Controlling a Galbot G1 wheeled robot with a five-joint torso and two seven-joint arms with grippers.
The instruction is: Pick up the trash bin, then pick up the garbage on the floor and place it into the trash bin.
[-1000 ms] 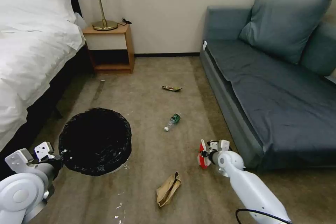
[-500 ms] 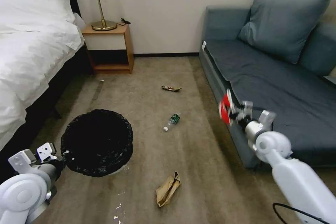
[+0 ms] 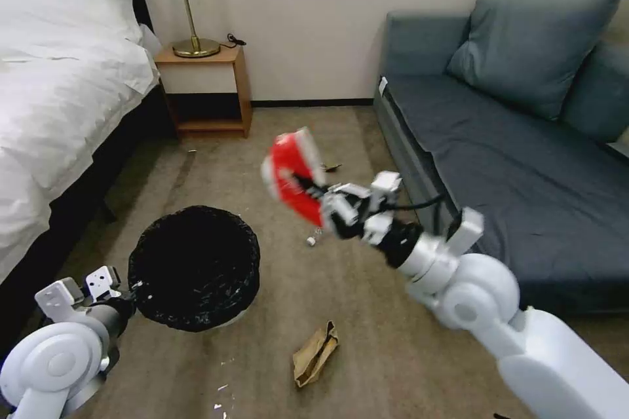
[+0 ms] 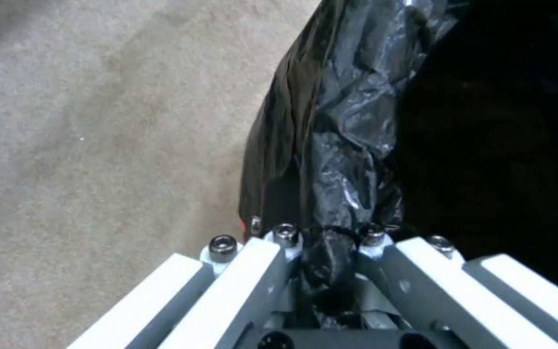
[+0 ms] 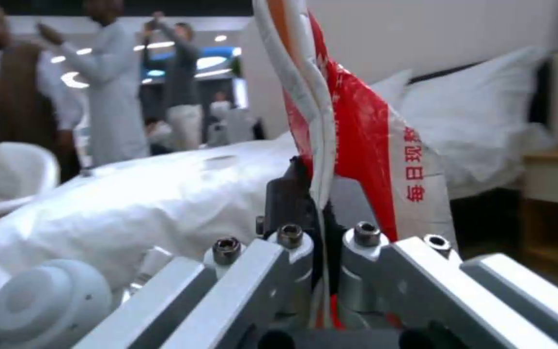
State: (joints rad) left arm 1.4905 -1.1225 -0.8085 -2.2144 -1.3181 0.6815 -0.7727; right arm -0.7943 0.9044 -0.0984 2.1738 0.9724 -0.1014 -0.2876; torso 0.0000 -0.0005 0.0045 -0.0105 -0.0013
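gripping the left rim of the trash bin (image 3: 194, 267), the left gripper (image 3: 128, 292) sits at the lower left of the head view; in the left wrist view its fingers (image 4: 272, 264) are pressed together on a fold of the crinkled black bag (image 4: 331, 160) that is turned over the rim. the bin is round, its mouth open upward, with a little white plastic showing under the bag at the near edge.

on the floor near the robot, between the two arms, lies the crumpled brown paper bag (image 3: 315, 353), flat and creased, on the beige carpet (image 3: 367, 314) (some small white scraps lie just beside it, toward the bin).

the right gripper (image 3: 322, 199) is raised over the middle of the floor, to the right of the bin and higher than its rim, and its fingers (image 5: 292, 261) are pinching the lower edge of the red-and-white snack wrapper (image 3: 291, 173). the wrapper stands up from the grip, thin and glossy, twisted along one side, with red printed characters on a white band. it is not over the bin mouth but just beside it.

behind the gripper, partly hidden by it, is the clear plastic bottle (image 3: 313, 237); i can see only its white cap end. farther, the flat dark-and-gold wrapper (image 3: 331, 167) shows a small edge behind the red wrapper.

the white bed (image 3: 59, 78) stands at the left, the blue-grey sofa (image 3: 511, 144) at the right, and the wooden nightstand (image 3: 206, 88) with a brass lamp (image 3: 190, 6) against the far wall.
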